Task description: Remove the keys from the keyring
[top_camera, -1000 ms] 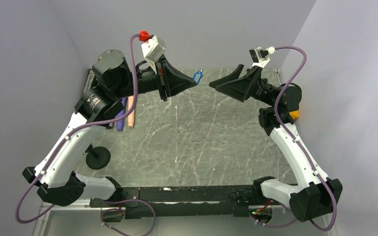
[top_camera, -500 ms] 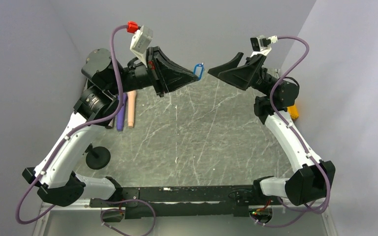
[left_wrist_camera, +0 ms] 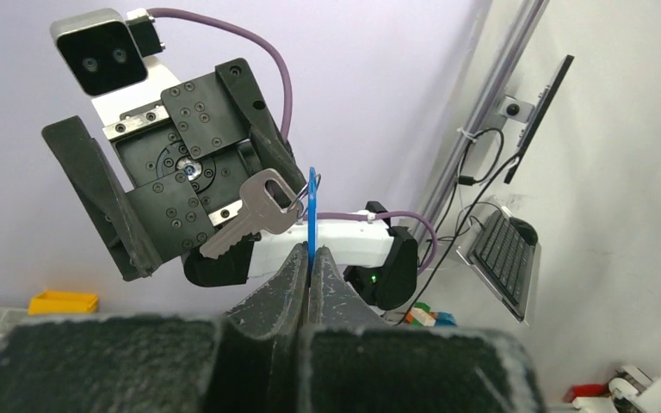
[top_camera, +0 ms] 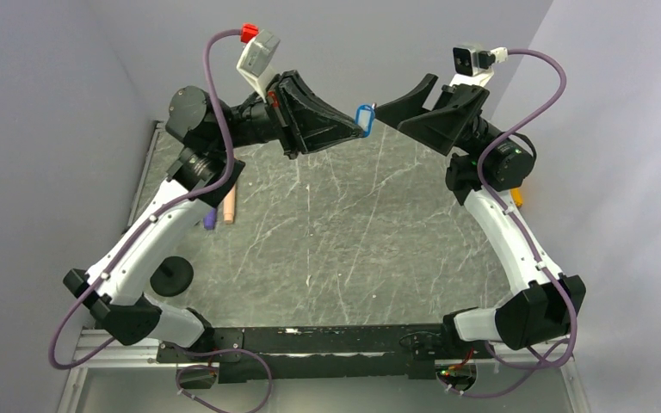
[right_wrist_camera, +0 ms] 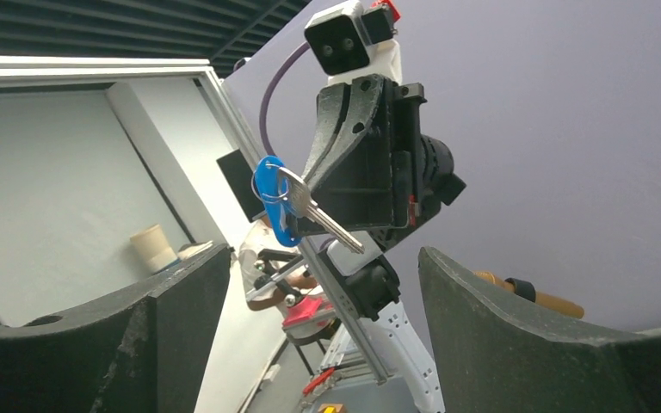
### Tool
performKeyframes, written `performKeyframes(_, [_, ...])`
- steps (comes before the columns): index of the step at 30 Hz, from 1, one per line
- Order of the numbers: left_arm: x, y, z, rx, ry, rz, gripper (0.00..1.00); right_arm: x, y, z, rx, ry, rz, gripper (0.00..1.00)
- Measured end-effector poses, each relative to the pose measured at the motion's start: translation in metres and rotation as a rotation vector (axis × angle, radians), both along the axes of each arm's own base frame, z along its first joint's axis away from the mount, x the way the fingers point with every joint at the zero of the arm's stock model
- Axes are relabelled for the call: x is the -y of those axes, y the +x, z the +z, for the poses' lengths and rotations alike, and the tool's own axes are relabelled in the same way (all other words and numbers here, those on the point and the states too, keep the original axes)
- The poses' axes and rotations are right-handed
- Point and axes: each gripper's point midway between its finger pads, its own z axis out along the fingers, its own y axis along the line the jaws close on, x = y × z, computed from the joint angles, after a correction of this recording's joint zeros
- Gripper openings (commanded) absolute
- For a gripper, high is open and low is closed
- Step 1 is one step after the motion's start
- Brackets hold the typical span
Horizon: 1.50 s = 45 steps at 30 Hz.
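The keys [top_camera: 363, 118] are a small blue tag, a thin wire ring and one silver key, held high above the table. My left gripper [top_camera: 357, 129] is shut on the blue tag [left_wrist_camera: 311, 215], which stands edge-on between the fingertips [left_wrist_camera: 293, 267]. The silver key [left_wrist_camera: 245, 215] hangs off the ring to the tag's left in the left wrist view. My right gripper [top_camera: 403, 95] is open and empty, just right of the tag and facing it. In the right wrist view the tag [right_wrist_camera: 268, 202] and key [right_wrist_camera: 314, 211] sit ahead of its spread fingers [right_wrist_camera: 181, 310].
A peach cylinder [top_camera: 228, 205] and a purple one [top_camera: 210, 219] lie on the marble table [top_camera: 336, 232] at the left, partly under my left arm. A black round-based stand [top_camera: 170, 275] is at the near left. A yellow object [top_camera: 516, 197] lies behind my right arm.
Both arms have risen and are closer together. My left gripper carried the blue tag up and right. My right gripper rose and shifted slightly right, and now sits right beside the tag.
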Motion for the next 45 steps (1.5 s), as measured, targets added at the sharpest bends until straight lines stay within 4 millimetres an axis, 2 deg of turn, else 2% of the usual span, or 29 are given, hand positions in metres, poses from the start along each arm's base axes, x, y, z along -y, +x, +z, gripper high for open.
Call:
performKeyframes(6, [0.010, 0.004, -0.005, -0.041, -0.004, -0.062, 0.00, 0.001, -0.002, 0.002, -0.001, 0.003, 0.006, 0.72])
performKeyframes(16, [0.011, 0.003, -0.007, -0.053, -0.012, -0.095, 0.00, 0.000, -0.004, 0.003, 0.000, 0.007, 0.023, 0.46])
performKeyframes(28, [0.013, 0.004, -0.011, -0.065, -0.005, -0.095, 0.00, -0.002, -0.010, 0.005, 0.010, 0.010, 0.040, 0.26])
performKeyframes(45, [0.013, 0.004, -0.012, -0.067, -0.009, -0.098, 0.00, -0.012, -0.020, 0.002, 0.028, -0.008, 0.090, 0.26])
